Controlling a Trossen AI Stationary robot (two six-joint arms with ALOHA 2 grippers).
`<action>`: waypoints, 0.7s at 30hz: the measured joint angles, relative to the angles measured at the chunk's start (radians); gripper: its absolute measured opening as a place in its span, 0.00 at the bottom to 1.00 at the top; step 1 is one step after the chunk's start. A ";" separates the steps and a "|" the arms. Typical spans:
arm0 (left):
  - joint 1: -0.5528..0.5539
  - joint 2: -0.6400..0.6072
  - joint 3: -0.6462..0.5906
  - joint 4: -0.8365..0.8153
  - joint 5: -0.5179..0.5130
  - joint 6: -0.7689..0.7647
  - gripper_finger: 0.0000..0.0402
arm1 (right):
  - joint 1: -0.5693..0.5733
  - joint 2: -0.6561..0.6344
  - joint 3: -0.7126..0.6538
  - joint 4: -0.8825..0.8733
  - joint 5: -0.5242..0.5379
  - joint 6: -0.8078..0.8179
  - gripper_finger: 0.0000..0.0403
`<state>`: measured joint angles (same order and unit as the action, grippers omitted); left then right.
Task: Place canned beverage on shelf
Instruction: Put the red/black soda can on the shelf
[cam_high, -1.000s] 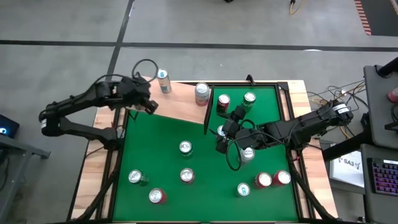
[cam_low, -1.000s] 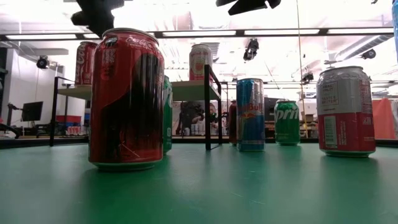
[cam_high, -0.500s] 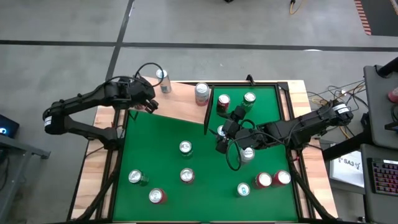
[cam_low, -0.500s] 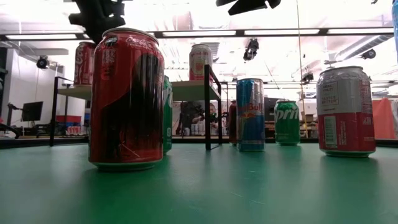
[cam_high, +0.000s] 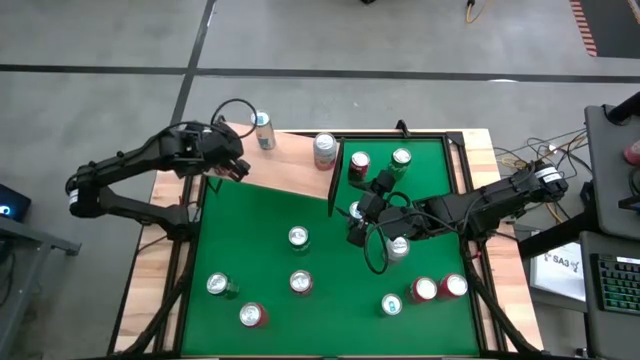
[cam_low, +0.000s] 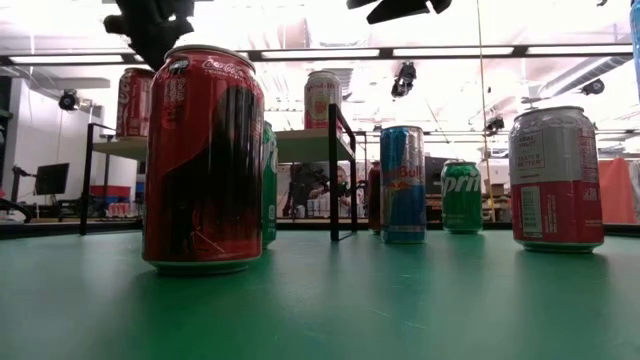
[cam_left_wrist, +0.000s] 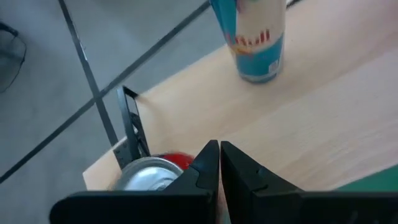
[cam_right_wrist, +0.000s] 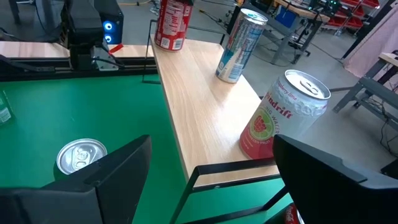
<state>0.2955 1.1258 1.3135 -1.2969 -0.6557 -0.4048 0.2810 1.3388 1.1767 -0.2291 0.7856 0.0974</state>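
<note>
The pale wood shelf (cam_high: 285, 172) stands at the table's far left, with its dark end panel (cam_high: 332, 187) toward the middle. A red can (cam_left_wrist: 155, 169) stands on the shelf's left end and also shows in the low view (cam_low: 133, 102). My left gripper (cam_left_wrist: 219, 163) is shut just above and beside that can's silver top, over the shelf's left end (cam_high: 236, 168). A slim blue can (cam_high: 263, 130) and a pink-and-silver can (cam_high: 325, 150) stand upright on the shelf. My right gripper (cam_right_wrist: 211, 149) is open and empty, high over the green table right of the end panel (cam_high: 358, 222). My left gripper's shut fingers (cam_left_wrist: 205, 168) stand right beside the rim of the red can's top (cam_left_wrist: 177, 163), coming from above at a slant. I cannot tell whether they touch the can. The can stands upright on the shelf.
Several cans stand on the green table (cam_high: 260, 230): two near the far edge (cam_high: 358, 165), some in the middle (cam_high: 298, 237) and some along the near edge (cam_high: 425, 290). A silver-topped can (cam_right_wrist: 81, 155) stands close to my right gripper. A big red can (cam_low: 203, 160) fills the low view's foreground.
My left gripper has stayed shut over the shelf's left end. It has swayed slightly toward the table's right and back left. The red can below it still stands upright.
</note>
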 joint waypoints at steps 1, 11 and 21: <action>0.000 -0.005 0.017 -0.008 -0.005 0.010 0.00 | 0.000 0.000 0.000 0.000 0.000 0.001 0.81; 0.024 -0.070 0.086 -0.181 -0.038 -0.015 0.00 | 0.000 0.000 0.000 -0.001 0.000 -0.004 0.81; 0.023 -0.082 0.035 -0.215 0.018 -0.096 0.00 | 0.000 0.000 -0.001 -0.001 0.000 -0.004 0.81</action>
<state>0.3187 1.0435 1.3484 -1.5118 -0.6373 -0.5007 0.2810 1.3388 1.1759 -0.2298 0.7856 0.0933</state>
